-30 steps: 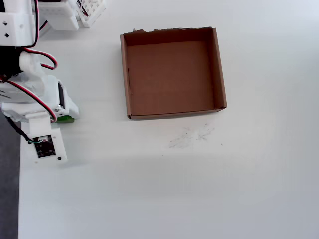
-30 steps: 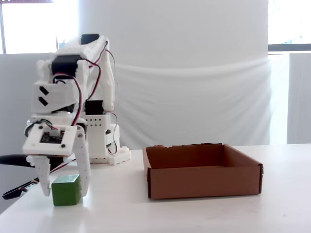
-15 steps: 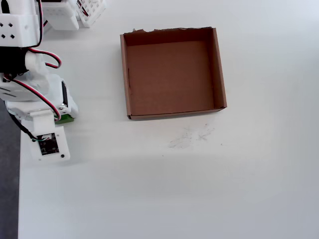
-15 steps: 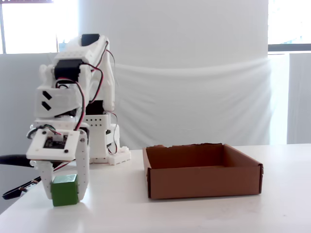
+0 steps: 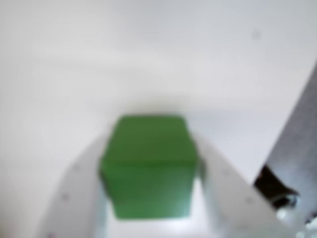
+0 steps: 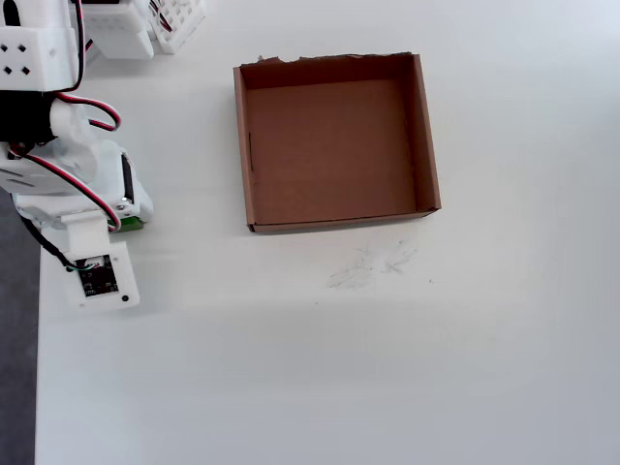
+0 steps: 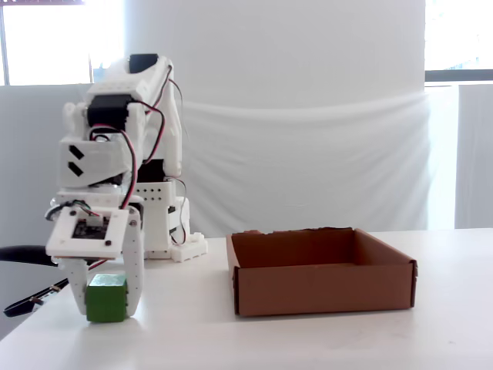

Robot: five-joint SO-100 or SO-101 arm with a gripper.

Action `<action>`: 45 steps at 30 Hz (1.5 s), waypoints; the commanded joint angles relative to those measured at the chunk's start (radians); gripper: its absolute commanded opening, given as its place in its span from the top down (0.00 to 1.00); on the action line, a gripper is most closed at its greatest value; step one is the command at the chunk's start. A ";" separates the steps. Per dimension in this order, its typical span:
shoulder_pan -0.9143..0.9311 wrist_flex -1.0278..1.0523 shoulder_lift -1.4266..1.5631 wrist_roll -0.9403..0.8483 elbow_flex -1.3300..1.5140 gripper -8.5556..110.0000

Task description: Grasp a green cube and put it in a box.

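The green cube (image 7: pixel 106 297) sits on the white table near its left edge, well left of the box in the fixed view. My gripper (image 7: pixel 106 310) points straight down with a white finger pressed on each side of the cube. The blurred wrist view shows the green cube (image 5: pixel 148 166) filling the space between the two fingers of my gripper (image 5: pixel 148 148). From overhead only a green sliver of the cube (image 6: pixel 130 224) shows under the arm. The brown cardboard box (image 6: pixel 426 136) lies empty, with a ragged far edge, and its front wall faces the fixed camera as the box (image 7: pixel 323 287).
The arm's white base (image 6: pixel 126 29) stands at the back left corner. The table's left edge (image 6: pixel 37 387) runs just beside the gripper, with dark floor beyond. Faint pencil marks (image 6: pixel 373 263) lie in front of the box. A black cable (image 7: pixel 23 254) hangs off the left side.
The fingers have drawn in from a slightly wider stance onto the cube's sides. The cube and the gripper have shifted slightly to the right in the fixed view.
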 commanded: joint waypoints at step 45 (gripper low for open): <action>-0.945 0.206 0.227 0.905 -0.133 0.81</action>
